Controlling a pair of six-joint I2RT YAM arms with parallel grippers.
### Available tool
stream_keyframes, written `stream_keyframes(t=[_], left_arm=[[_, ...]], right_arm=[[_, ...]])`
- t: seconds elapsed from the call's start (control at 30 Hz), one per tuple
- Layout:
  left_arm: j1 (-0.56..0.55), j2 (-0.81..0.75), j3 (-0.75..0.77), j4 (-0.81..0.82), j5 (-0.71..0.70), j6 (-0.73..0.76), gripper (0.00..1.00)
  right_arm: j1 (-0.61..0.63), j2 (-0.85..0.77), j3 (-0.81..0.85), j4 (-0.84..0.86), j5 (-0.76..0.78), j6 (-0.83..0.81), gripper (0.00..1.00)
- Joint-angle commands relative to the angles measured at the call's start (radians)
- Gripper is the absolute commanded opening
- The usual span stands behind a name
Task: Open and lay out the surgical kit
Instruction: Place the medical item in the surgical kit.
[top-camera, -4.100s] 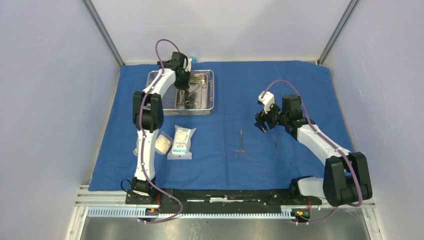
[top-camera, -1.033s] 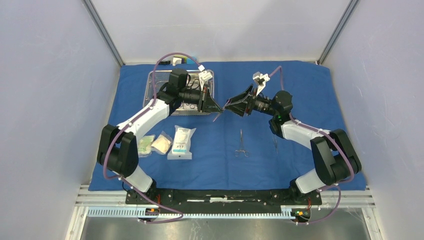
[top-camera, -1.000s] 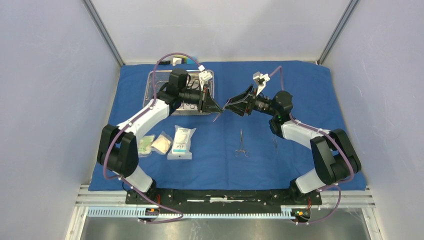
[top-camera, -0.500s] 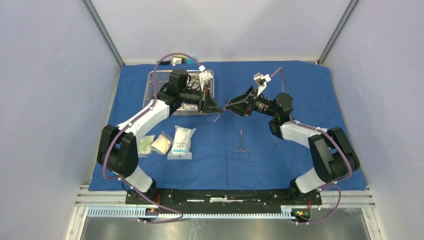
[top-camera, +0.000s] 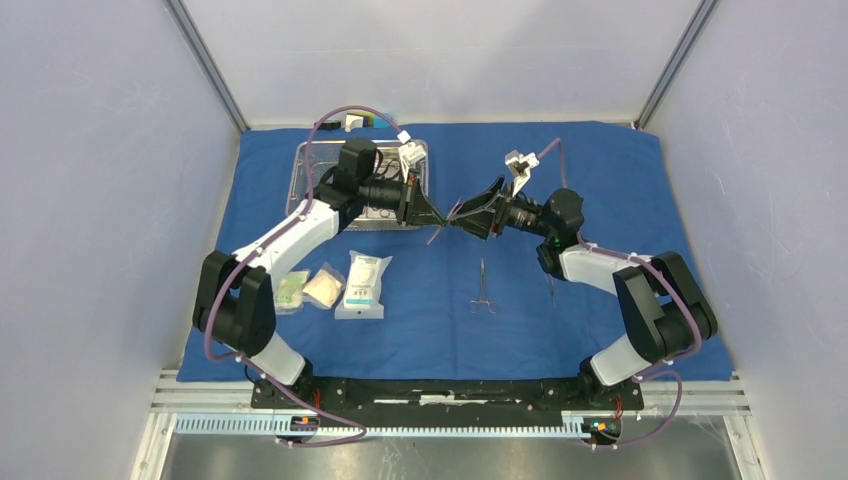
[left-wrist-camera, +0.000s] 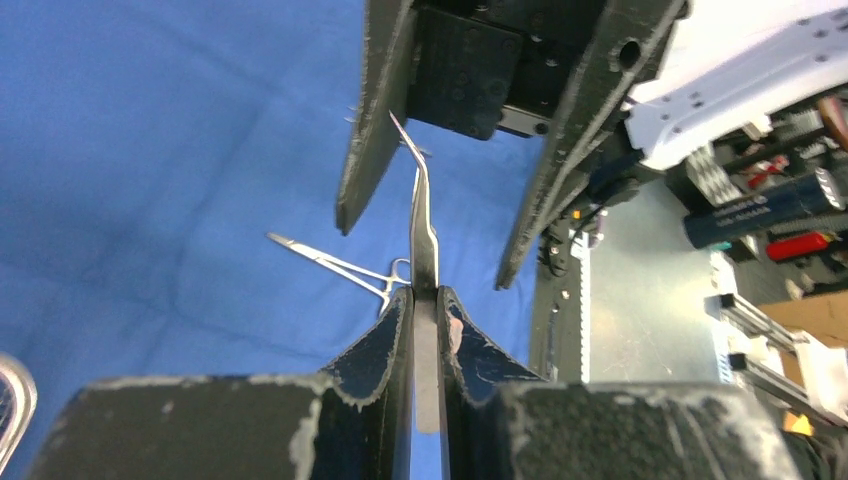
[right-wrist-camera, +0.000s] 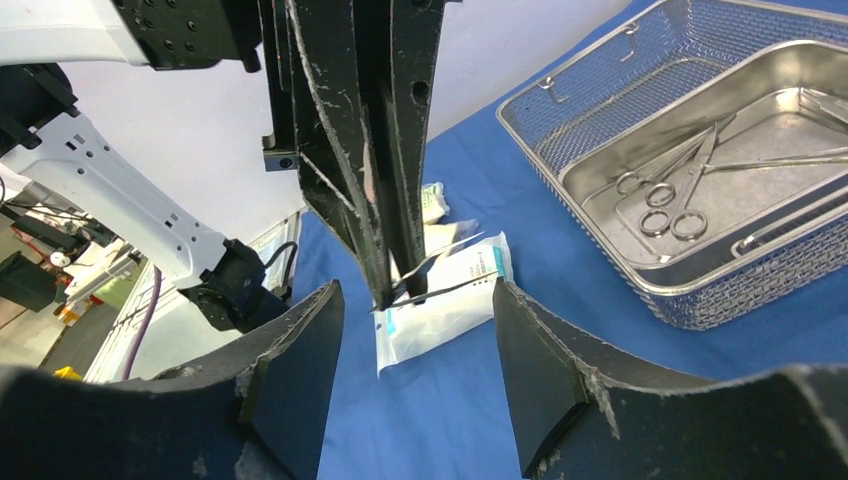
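The blue cloth (top-camera: 600, 160) is spread flat. On its back left stands the wire-mesh basket (top-camera: 300, 170) (right-wrist-camera: 600, 120) holding the steel pan (right-wrist-camera: 760, 190), with scissor-like instruments (right-wrist-camera: 670, 200) inside. Above the cloth's middle, my left gripper (top-camera: 440, 218) (left-wrist-camera: 427, 292) is shut on a slim steel forceps (left-wrist-camera: 424, 220) (right-wrist-camera: 450, 287) with a bent tip. My right gripper (top-camera: 466, 214) (right-wrist-camera: 415, 300) faces it, open, its fingers (left-wrist-camera: 365, 120) on either side of the forceps tip without touching. Three packets (top-camera: 362, 283) lie front left. Two instruments (top-camera: 483, 290) lie on the cloth.
The second laid-out instrument (top-camera: 549, 283) lies under my right forearm. A small white block (top-camera: 352, 122) sits behind the basket. Grey walls close in left, right and back. A metal rail (top-camera: 450, 425) runs along the near edge.
My right gripper has edged left and up toward the left gripper, bringing its fingers around the forceps tip. The left arm has moved up and to the right with the forceps.
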Motion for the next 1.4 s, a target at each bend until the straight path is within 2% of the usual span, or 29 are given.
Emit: stream_keyframes(t=[0.0,0.17,0.3,0.5,0.67,0.93,1.37], left_arm=[[-0.004,-0.046,0.060,-0.109,-0.143,0.096,0.02],[-0.023,-0.058,0.102,-0.213,-0.353,0.200,0.02],[-0.076,-0.064,0.123,-0.275,-0.524,0.262,0.02],[-0.173,-0.075,0.127,-0.298,-0.802,0.308,0.02],[-0.229,-0.080,0.128,-0.295,-0.944,0.329,0.02],[-0.285,-0.067,0.132,-0.296,-1.019,0.351,0.02],[-0.337,-0.040,0.160,-0.296,-1.019,0.358,0.02]], right_arm=[[0.001,-0.028,-0.027,0.000,0.024,-0.034,0.65],[-0.003,-0.076,-0.046,-0.048,0.111,-0.030,0.67],[-0.004,-0.078,-0.037,-0.071,0.176,0.054,0.65],[-0.008,-0.061,-0.029,-0.111,0.243,0.134,0.65],[-0.023,-0.060,-0.078,-0.167,0.301,0.136,0.66],[-0.023,-0.042,-0.084,-0.160,0.317,0.142,0.64],[-0.016,-0.010,-0.100,-0.115,0.322,0.179,0.59]])
